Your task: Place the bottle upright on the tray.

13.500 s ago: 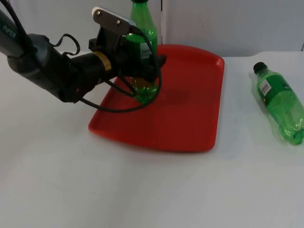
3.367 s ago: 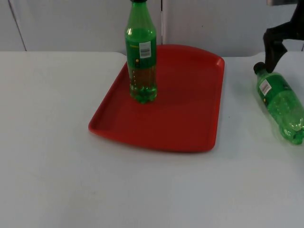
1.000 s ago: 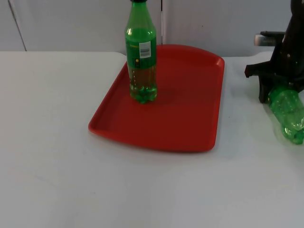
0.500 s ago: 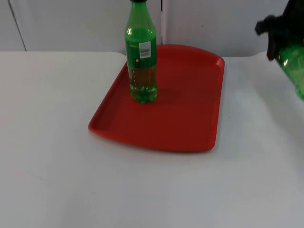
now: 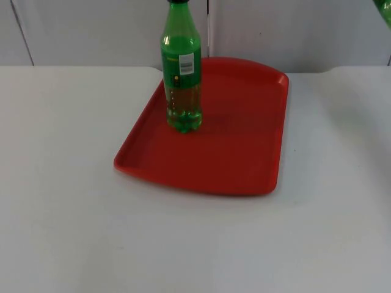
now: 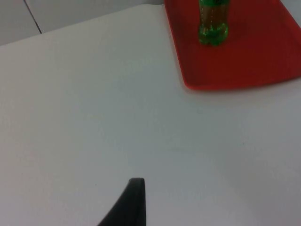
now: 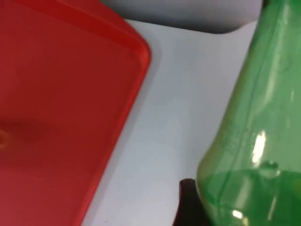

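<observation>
Big red tray (image 7: 61, 108) below and off to the side of my right gripper (image 7: 188, 202), its rounded corner nearest me and the white table (image 7: 174, 117) running between us. Up in my grip is the green bottle (image 7: 249, 132), lifted clear of the table and hanging right against my wrist camera; one dark fingertip (image 7: 187, 200) presses its wall, so I read my right gripper as pinched onto it, though the opposite finger is behind the plastic. It looks like thin, clear plastic with no liquid inside, so I expect it to be light, smooth and a bit slick, with walls that give if I squeeze hard; the firmer shoulder or neck would be the safer place to hold for standing it up. Its cap, label and base are all cut off, so I can't tell how tilted it is. From the top view, only a green sliver (image 5: 386, 9) shows. A second bottle (image 5: 181, 70) already stands upright on the tray's far side from me. My left gripper (image 6: 128, 205) waits over bare table, well back from the tray, and I cannot tell its spread.
</observation>
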Robot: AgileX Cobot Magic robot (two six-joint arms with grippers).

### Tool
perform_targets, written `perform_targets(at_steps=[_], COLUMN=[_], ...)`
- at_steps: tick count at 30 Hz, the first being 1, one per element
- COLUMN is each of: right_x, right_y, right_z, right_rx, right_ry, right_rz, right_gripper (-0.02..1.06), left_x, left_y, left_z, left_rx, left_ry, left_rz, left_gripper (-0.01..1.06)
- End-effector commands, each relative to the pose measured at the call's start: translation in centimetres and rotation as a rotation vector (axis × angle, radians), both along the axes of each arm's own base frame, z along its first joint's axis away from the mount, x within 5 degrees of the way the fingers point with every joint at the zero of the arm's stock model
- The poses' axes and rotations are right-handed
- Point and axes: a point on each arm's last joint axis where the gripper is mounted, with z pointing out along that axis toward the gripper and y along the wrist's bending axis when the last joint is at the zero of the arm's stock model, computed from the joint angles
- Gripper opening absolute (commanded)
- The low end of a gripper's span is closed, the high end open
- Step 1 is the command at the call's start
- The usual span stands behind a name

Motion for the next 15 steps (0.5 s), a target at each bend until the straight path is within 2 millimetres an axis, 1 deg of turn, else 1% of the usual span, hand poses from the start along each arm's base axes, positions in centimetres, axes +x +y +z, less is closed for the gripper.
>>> perform_targets(at_steps=[1, 3, 4, 5, 7, 9, 10, 11, 15], right_x=[-1.4, -2.6, -2.6, -3.2, -4.7, -6.0, -6.8, -6.8, -9.4], right_y=[0.1, 0.0, 0.0, -0.1, -0.3, -0.6, -0.8, -0.8, -1.2], right_z=[2.0, 3.2, 3.2, 3.4, 4.3, 4.5, 5.0, 5.0, 5.1], right_rx=[0.027, 0.041, 0.041, 0.041, 0.041, 0.043, 0.044, 0.044, 0.051], right_ry=[-0.03, -0.058, -0.058, -0.062, -0.087, -0.115, -0.142, -0.142, -0.224], right_rz=[0.029, 0.044, 0.044, 0.045, 0.047, 0.04, 0.041, 0.041, 0.04], right_gripper=[0.0, 0.0, 0.0, 0.0, 0.0, 0.0, 0.0, 0.0, 0.0], left_x=[0.0, 0.0, 0.0, 0.0, 0.0, 0.0, 0.0, 0.0, 0.0], left_y=[-0.1, -0.1, -0.1, -0.1, -0.1, -0.1, -0.1, -0.1, -0.1], left_z=[-0.1, -0.1, -0.1, -0.1, -0.1, -0.1, -0.1, -0.1, -0.1], left_rx=[-0.007, -0.007, -0.007, -0.007, -0.007, -0.007, -0.007, -0.007, -0.007], left_ry=[0.003, 0.003, 0.003, 0.003, 0.003, 0.003, 0.003, 0.003, 0.003], left_rz=[-0.005, -0.005, -0.005, -0.005, -0.005, -0.005, -0.005, -0.005, -0.005], left_gripper=[1.05, 1.05, 1.05, 1.05, 1.05, 1.05, 1.05, 1.05, 1.05])
